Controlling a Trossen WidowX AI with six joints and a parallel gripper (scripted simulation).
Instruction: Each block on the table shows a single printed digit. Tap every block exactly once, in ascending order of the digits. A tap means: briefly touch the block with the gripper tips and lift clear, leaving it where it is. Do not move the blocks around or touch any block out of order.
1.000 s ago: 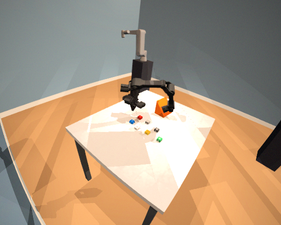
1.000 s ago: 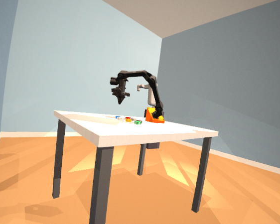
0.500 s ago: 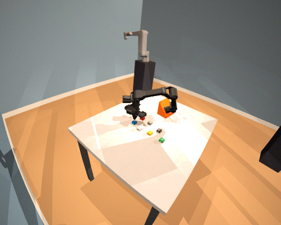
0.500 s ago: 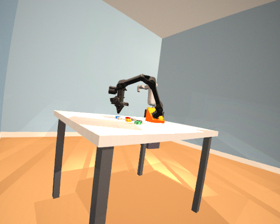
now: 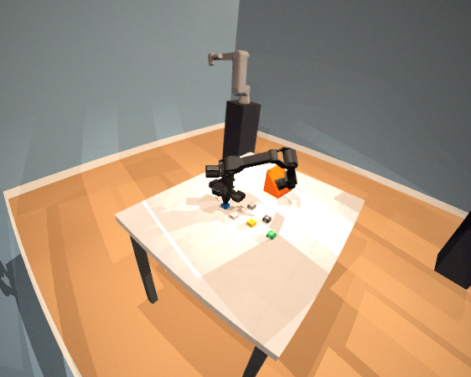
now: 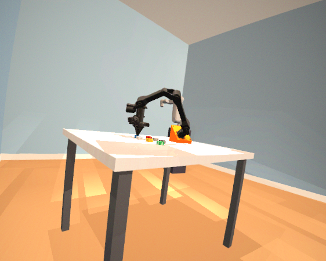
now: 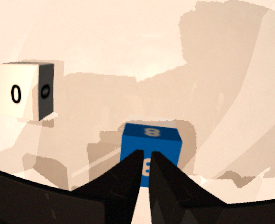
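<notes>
My gripper [image 5: 225, 202] [image 6: 137, 134] [image 7: 146, 158] is shut, its tips just over or at the blue block [image 5: 225, 206] [image 6: 136, 136] [image 7: 133, 145], which shows an 8. Whether they touch it I cannot tell. The white block [image 5: 234, 215] [image 6: 139, 138] [image 7: 16, 102] shows a 0 and stands apart, left in the wrist view. A yellow block [image 5: 251, 223] [image 6: 149, 140], a grey block [image 5: 251, 206] [image 6: 155, 139], a black block [image 5: 266, 219] and a green block [image 5: 271, 235] [image 6: 160, 142] have unreadable digits. A red block [image 6: 148, 137] is hidden in the top view.
The blocks stand on the white table [image 5: 277, 293] [image 6: 174, 162]. The arm's orange base [image 5: 273, 186] [image 6: 177, 139] is at the back right of the blocks. A pale second arm [image 5: 240, 73] stands on a dark pedestal [image 5: 240, 130] beyond the table.
</notes>
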